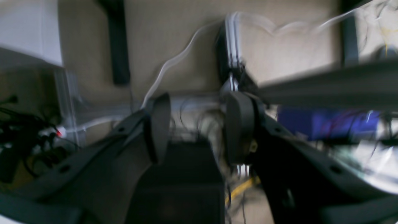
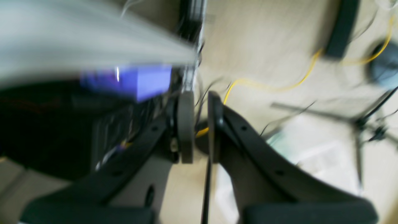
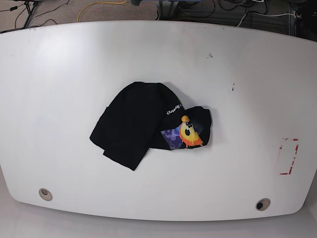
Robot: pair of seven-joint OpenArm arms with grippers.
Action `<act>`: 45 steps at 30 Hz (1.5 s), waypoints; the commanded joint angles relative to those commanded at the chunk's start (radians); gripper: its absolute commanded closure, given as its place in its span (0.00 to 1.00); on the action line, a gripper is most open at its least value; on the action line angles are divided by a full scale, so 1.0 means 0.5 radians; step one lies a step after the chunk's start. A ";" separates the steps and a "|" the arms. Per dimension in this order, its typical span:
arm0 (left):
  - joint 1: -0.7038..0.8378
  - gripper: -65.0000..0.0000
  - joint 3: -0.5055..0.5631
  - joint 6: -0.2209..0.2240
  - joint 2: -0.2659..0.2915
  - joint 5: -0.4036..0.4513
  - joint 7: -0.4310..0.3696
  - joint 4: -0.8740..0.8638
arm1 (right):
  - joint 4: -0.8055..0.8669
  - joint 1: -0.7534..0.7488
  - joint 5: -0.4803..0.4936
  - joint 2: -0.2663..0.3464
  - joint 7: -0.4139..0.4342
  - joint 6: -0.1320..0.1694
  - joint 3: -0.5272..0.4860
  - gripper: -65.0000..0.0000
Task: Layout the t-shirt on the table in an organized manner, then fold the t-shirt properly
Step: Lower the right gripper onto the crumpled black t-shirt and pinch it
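T-shirt: one black t-shirt (image 3: 143,126) lies crumpled in a loose heap near the middle of the table (image 3: 59,89), a little toward the near edge; neither gripper shows in the base view, so its place relative to them cannot be told.
Print: white lettering (image 3: 172,110) and a yellow, orange and purple graphic (image 3: 184,135) face up on the heap's right part.
T-shirt edges: a rounded lobe at the top, a pointed corner at the lower left, a bunched fold at the right.
Open room: bare white tabletop lies on every side of the cloth, widest to the left and right, narrower toward the near edge.
Table edges: rounded corners; the far edge meets a floor with cables.
Counts: one t-shirt, two grommet holes (image 3: 45,194) (image 3: 262,204) near the front edge, one red tape rectangle (image 3: 288,156) at the right, two small dark marks (image 3: 210,55) (image 3: 233,88) beyond the shirt.
Left gripper (image 1: 196,127): blurred; fingers set wide apart, nothing between them, floor and cables beyond.
Right gripper (image 2: 200,127): blurred; pads close with a narrow gap, nothing clamped; a yellow cable (image 2: 267,87) runs across the floor beyond the tips.
Gripper count: two, both off the cloth.
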 joint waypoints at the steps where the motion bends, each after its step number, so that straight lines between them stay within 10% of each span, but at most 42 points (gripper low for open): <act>1: 0.006 0.60 -0.012 0.000 0.000 -0.009 0.003 0.058 | 0.000 0.025 0.000 0.009 0.006 0.000 0.003 0.89; 10: -0.199 0.58 -0.037 0.000 -0.104 -0.021 0.003 0.206 | -0.006 0.328 0.006 0.107 -0.009 0.000 0.006 0.88; 15: -0.381 0.38 -0.025 0.000 -0.114 -0.012 0.101 0.203 | -0.006 0.512 0.003 0.110 -0.009 0.000 0.068 0.87; 27: -0.752 0.25 -0.034 0.000 -0.107 -0.009 0.298 0.196 | -0.009 0.957 0.006 0.107 -0.018 0.000 0.083 0.47; 45: -0.994 0.25 -0.037 -0.003 -0.107 -0.021 0.476 0.199 | -0.150 1.961 -0.003 0.255 -0.516 0.003 -0.666 0.47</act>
